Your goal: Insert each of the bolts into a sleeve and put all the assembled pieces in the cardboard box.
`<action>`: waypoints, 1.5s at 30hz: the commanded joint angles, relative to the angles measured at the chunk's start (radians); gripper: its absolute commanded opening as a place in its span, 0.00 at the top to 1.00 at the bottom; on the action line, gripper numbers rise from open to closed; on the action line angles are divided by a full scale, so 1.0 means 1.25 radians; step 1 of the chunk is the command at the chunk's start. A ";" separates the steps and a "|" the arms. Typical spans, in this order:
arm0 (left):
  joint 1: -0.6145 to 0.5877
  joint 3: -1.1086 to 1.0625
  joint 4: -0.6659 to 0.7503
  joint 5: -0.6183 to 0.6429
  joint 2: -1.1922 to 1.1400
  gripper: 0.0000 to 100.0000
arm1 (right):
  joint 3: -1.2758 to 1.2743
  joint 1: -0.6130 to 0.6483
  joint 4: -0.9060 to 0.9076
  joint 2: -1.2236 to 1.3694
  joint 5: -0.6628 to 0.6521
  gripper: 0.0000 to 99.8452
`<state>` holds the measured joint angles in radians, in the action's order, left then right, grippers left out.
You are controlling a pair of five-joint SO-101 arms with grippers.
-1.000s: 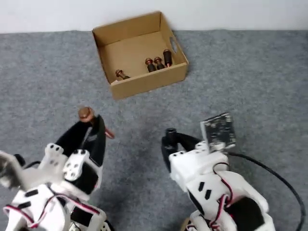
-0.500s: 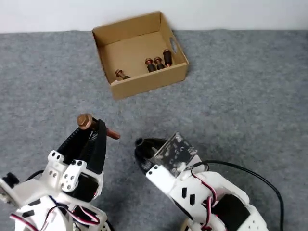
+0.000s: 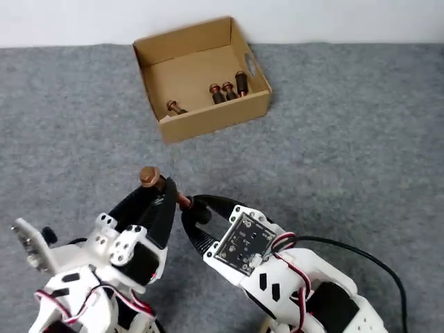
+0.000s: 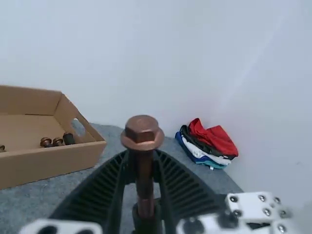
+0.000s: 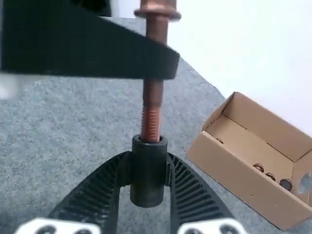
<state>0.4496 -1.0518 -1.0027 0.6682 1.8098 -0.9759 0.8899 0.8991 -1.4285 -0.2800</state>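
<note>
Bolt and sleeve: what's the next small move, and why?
Probably push the sleeve in the right hand straight along the bolt: the threaded tip just sits in its mouth, the two look aligned, and the left hand grips the shank.

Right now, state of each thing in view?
bolt, clamped in left end effector, threaded tip at the sleeve's mouth
sleeve, gripped by right end effector, not fully on bolt
cardboard box, open, four pieces inside
</note>
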 commanded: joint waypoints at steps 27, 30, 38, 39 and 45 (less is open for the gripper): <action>0.041 0.066 -0.180 -0.120 0.001 0.77 | 0.006 -0.012 -0.015 -0.003 -0.031 0.99; -0.033 0.080 -0.180 -0.140 0.001 0.77 | 0.006 -0.060 -0.015 -0.001 0.007 0.99; -0.172 0.084 -0.180 -0.166 0.004 0.88 | 0.005 -0.220 0.031 0.001 0.183 0.99; -0.182 0.082 -0.180 -0.166 0.004 0.92 | 0.006 -0.244 0.039 0.001 0.210 0.99; -0.237 -0.053 -0.179 -0.277 0.005 1.00 | 0.014 -0.395 0.106 0.001 0.349 0.99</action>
<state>0.1918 -1.0579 -1.2267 0.3982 1.8098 -0.9789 0.4818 1.0081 -1.4270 0.0790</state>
